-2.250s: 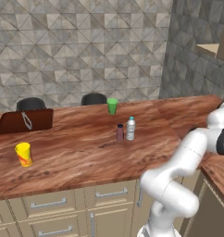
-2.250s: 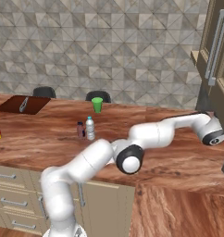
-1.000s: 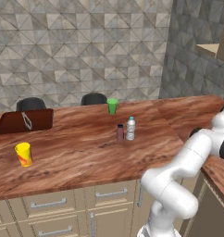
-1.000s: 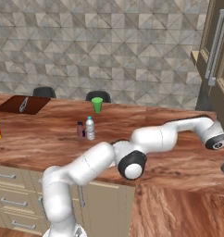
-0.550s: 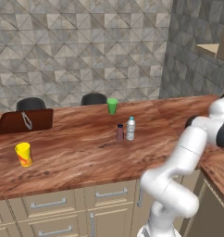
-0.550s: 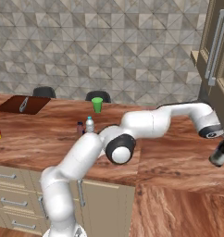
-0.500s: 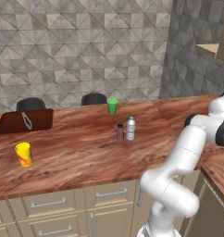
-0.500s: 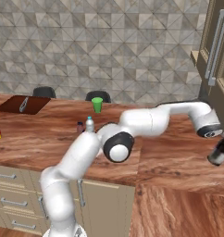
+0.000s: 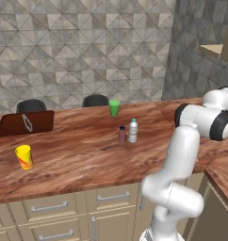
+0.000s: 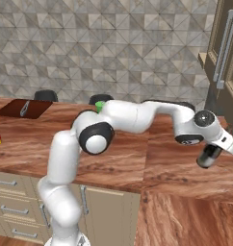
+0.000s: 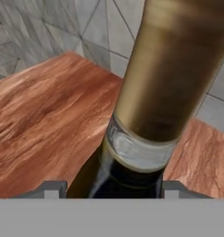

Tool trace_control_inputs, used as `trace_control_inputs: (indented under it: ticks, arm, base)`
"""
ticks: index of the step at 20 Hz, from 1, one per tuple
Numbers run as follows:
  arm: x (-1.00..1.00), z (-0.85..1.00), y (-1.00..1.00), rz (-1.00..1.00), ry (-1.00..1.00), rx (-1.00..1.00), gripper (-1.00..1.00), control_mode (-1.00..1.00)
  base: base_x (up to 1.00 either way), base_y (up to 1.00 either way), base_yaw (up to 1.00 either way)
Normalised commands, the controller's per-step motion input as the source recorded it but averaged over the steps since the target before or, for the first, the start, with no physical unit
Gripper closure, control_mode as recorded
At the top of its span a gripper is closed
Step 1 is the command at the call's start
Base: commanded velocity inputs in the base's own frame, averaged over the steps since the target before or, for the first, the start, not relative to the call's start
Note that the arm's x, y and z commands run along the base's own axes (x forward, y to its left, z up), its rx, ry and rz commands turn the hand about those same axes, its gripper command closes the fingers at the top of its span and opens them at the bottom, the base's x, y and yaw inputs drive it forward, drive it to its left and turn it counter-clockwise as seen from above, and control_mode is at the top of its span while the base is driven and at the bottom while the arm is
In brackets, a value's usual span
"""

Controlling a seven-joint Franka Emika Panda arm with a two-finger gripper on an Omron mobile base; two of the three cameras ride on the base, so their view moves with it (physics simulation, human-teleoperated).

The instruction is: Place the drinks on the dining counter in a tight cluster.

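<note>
1. Gripper (image 10: 210,156) at right of the right base view, just above the counter (image 10: 186,168), closed around the wine bottle (image 10: 208,154); bottle tilted, dark end pointing down-left.
2. Hand view: wine bottle (image 11: 164,92) rising from bottom centre to upper right, dark body below, clear ring, tan neck above; finger tips (image 11: 51,189) flanking it at bottom left and right, pressed against its sides.
3. Left base view, centre: short brown bottle (image 9: 122,134) and water bottle (image 9: 133,130) upright, just beside each other, on the wood counter (image 9: 78,160).
4. Green cup (image 9: 114,108) behind them, near the wall, apart from both.
5. Yellow cup (image 9: 24,156) at left, well apart from the bottles.
6. Dark brown board (image 9: 25,123) at upper left of the counter.
7. Beige drawers (image 9: 54,207) with metal handles under the counter.
</note>
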Motion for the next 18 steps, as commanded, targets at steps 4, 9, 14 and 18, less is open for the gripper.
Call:
trace_control_inputs:
  ticks: [4, 9, 14, 18]
  arm:
    - [0.00, 0.26, 0.75, 0.00, 0.02, -0.02, 1.00, -1.00]
    - [0.00, 0.48, 0.71, 0.06, 0.15, 0.00, 1.00, -1.00]
    - [0.00, 0.48, 0.74, 0.17, 0.14, 0.00, 1.00, -1.00]
    - [0.11, 0.35, 0.74, 0.23, 0.03, 0.00, 1.00, -1.00]
  base:
    - [0.00, 0.00, 0.00]
    - [0.00, 0.00, 0.00]
    - [0.00, 0.00, 0.00]
    - [0.00, 0.00, 0.00]
